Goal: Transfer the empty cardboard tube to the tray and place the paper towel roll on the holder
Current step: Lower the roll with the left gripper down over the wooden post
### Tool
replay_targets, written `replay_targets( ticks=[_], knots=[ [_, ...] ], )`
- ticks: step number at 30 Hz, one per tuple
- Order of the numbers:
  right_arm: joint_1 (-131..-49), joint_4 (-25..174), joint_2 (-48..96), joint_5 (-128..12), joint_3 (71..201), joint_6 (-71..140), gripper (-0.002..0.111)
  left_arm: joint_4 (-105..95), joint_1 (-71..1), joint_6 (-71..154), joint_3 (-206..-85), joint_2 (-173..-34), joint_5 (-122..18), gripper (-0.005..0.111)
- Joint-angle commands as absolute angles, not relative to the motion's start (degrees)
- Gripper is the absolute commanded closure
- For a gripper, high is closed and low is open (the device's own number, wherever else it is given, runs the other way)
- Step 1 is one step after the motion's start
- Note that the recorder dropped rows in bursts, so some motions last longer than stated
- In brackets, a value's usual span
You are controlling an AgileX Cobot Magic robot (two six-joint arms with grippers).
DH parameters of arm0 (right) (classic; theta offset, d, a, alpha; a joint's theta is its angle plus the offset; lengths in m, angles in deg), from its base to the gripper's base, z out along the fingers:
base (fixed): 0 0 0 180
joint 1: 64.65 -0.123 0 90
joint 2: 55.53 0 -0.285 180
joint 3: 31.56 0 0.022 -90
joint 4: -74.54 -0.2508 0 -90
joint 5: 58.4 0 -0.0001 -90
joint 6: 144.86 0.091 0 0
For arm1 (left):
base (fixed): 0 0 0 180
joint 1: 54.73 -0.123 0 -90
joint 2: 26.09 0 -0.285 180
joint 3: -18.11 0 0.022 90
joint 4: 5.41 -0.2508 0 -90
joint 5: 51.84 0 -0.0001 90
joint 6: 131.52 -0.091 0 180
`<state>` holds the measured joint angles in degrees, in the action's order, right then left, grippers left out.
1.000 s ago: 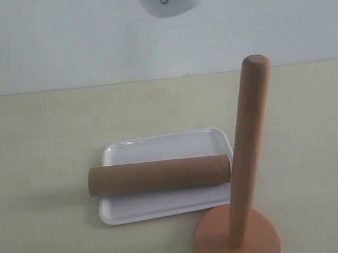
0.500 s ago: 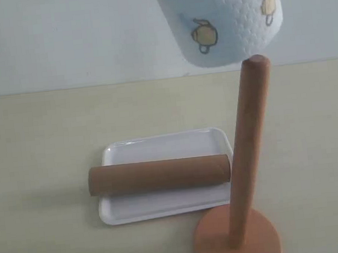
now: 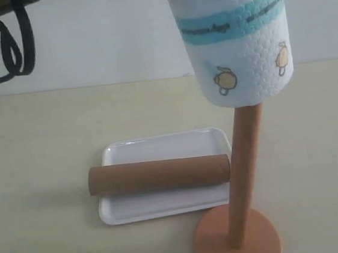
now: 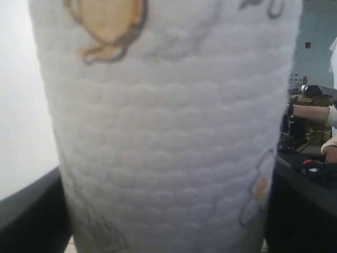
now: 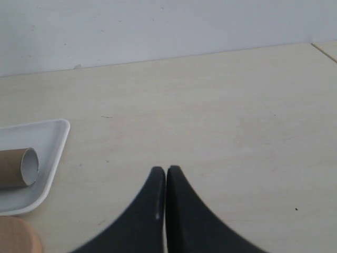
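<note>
In the exterior view, the paper towel roll [image 3: 235, 41] hung slightly tilted over the holder [image 3: 242, 173]. Its lower end covered the top of the post, so it had started onto the post but was well short of the base. The cardboard tube [image 3: 159, 175] lay across the tray [image 3: 165, 144] on the counter [image 3: 38, 146].

In the left wrist view, the roll filled almost the whole frame. Dark fingers [image 4: 31, 211] stood against both its sides, so the left pincer [image 4: 168, 226] looked clamped around the roll's outside. The dimpled paper suggested a light, soft load that would squash under pressure and not slip easily. A gentle hold across the middle seemed best, since a hard squeeze or the tilt might make the hollow core bind on the post.

In the right wrist view, the right pincer [image 5: 166, 179] was pressed closed on nothing above bare counter, near the tray's corner and the tube's open end.
</note>
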<state>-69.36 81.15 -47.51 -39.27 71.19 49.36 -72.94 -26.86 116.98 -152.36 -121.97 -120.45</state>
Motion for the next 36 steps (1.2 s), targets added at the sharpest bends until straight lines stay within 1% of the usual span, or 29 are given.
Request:
replay_targets(
  ticks=[1,6,16,18,23,24,26,36],
  knots=[
    [-69.2,81.4,-47.7,-39.4,71.2,49.4,0.108,-73.9,-26.7,116.9,-152.3,-124.5,-121.4,0.103],
    [-69.2,81.4,-47.7,-39.4,71.2,49.4,0.108,-77.6,-26.7,116.9,-152.2,-127.8,-121.8,0.103],
    [-69.2,81.4,-47.7,-39.4,71.2,49.4,0.108,-78.7,-26.7,112.3,-152.0,-133.4,-121.8,0.102],
    [-69.2,81.4,-47.7,-39.4,71.2,49.4,0.108,-78.9,-26.7,112.2,-152.0,-134.5,-121.8,0.096],
    [-69.2,81.4,-47.7,-39.4,71.2,49.4,0.108,-81.0,-26.7,112.2,-151.6,-137.2,-121.8,0.074],
    [-69.2,81.4,-47.7,-39.4,71.2,49.4,0.108,-81.7,-26.7,112.2,-151.5,-137.6,-121.8,0.072],
    [-69.2,81.4,-47.7,-39.4,71.2,49.4,0.108,-83.0,-26.7,112.2,-150.5,-137.9,-121.8,0.07],
    [-69.2,81.4,-47.7,-39.4,71.2,49.4,0.108,-84.4,-26.7,104.8,-143.4,-137.9,-121.8,0.071]
  ],
)
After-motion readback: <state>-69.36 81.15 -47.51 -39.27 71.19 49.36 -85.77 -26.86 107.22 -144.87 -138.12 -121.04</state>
